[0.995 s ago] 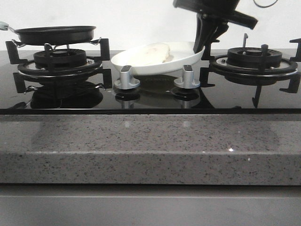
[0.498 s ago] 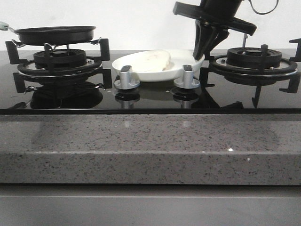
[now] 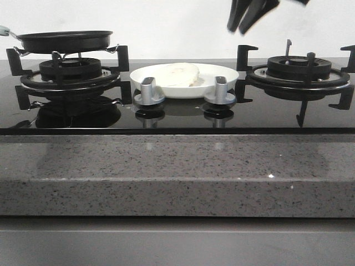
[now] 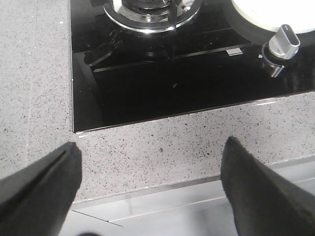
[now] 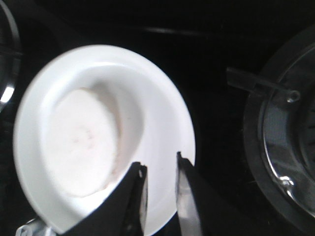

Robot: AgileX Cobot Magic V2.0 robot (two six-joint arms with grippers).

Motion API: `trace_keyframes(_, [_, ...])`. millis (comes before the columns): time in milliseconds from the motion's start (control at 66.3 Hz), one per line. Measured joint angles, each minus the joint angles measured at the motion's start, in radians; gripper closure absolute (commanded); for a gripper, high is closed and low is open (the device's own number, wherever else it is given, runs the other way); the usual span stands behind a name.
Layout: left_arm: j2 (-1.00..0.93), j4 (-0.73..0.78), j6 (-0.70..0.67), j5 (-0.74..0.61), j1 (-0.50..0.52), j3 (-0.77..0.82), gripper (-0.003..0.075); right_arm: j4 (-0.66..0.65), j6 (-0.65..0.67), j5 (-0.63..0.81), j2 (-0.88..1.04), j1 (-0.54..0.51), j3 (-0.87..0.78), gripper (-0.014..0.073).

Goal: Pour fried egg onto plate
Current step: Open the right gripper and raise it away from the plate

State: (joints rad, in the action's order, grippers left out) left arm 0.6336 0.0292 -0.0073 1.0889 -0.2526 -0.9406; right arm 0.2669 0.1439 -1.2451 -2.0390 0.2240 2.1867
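The white plate lies flat on the black glass hob between the two burners. The fried egg rests on it, pale side up, towards the plate's left. In the right wrist view the plate and the egg lie below my right gripper. Its fingers stand a little apart with nothing between them. In the front view my right gripper hangs high above the plate's right rim. My left gripper is wide open and empty over the speckled counter's front edge. The plate's edge shows in that view too.
The black frying pan sits empty on the left burner. The right burner is bare. Two silver knobs stand just in front of the plate. One knob shows in the left wrist view.
The plate was tilted up, its right rim in my right gripper. It now lies flat on the hob. The right gripper has let go and risen. The egg stayed on the plate.
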Motion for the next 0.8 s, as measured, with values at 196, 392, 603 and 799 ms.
trace_keyframes(196, [0.000, 0.000, -0.002, 0.000, 0.000, 0.000, 0.0154, -0.015, 0.000, -0.004, 0.167, 0.056, -0.023, 0.0402])
trace_keyframes(392, [0.000, 0.000, -0.002, 0.000, 0.000, 0.000, 0.0154, -0.058, 0.000, -0.009, 0.379, 0.138, -0.228, 0.0402])
trace_keyframes(603, [0.000, 0.000, -0.002, 0.000, 0.000, 0.000, 0.0154, -0.087, 0.000, 0.059, 0.653, 0.145, -0.554, 0.0402])
trace_keyframes(799, [0.000, 0.000, -0.002, 0.000, 0.000, 0.000, 0.0154, -0.130, 0.000, 0.111, 0.918, 0.145, -0.824, 0.0402])
